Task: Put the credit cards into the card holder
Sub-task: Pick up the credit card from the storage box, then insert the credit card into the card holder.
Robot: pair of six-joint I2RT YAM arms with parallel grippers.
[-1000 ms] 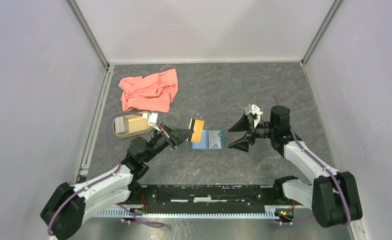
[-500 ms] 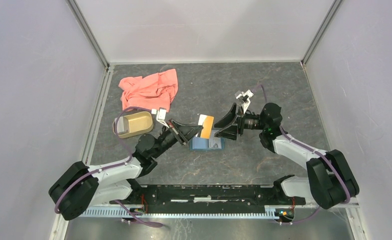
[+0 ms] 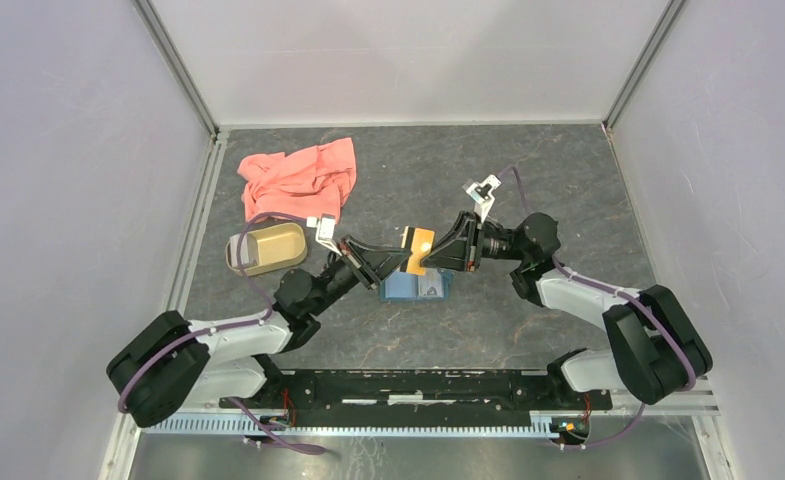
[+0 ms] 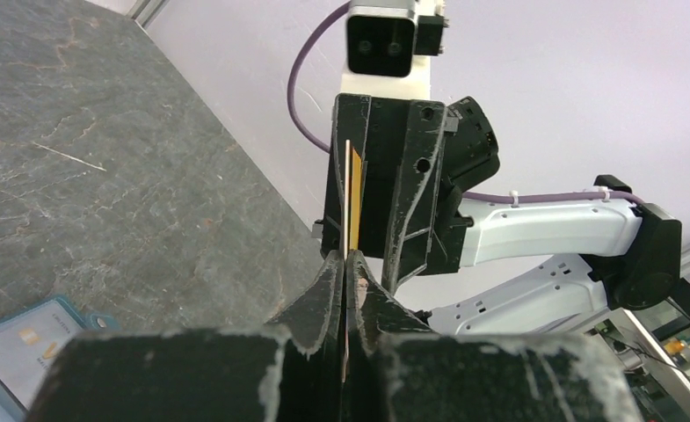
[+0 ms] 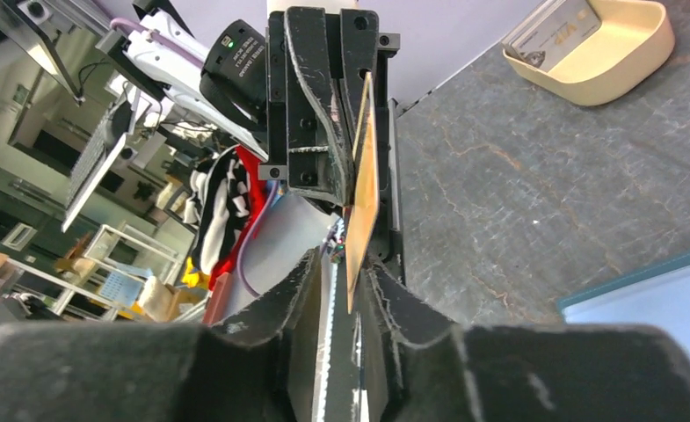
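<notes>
**A:** Since a second ago the right gripper (image 3: pixel 434 257) has swung in from beside the card holder (image 3: pixel 415 288). Its jaws were spread wide then and are now drawn narrow around the gold card (image 3: pixel 420 245).

**B:** And the left gripper (image 3: pixel 403 263)?

**A:** It has risen over the holder's left edge, its jaws pinched on the card the whole way.

**B:** How does the card sit?

**A:** It is off the table (image 3: pixel 488 170), above the holder's far edge. Its long axis runs across the line from one gripper to the other, with a long edge in each pair of jaws. Both wrist views show it edge-on, a thin line straight out from the fingertips. From above, its gold face tilts up.

**B:** Is the right gripper really gripping it?

**A:** In its own view one finger (image 5: pixel 378 280) touches the card and a sliver of gap shows at the other. I cannot tell whether it is clamped.

**B:** What else is there?

**A:** The holder lies flat and open, with a card showing inside. A pale card (image 5: pixel 556 31) rests in the tan dish (image 3: pixel 266 248), well left of the holder. The pink cloth (image 3: pixel 300 180) lies beyond that.
</notes>
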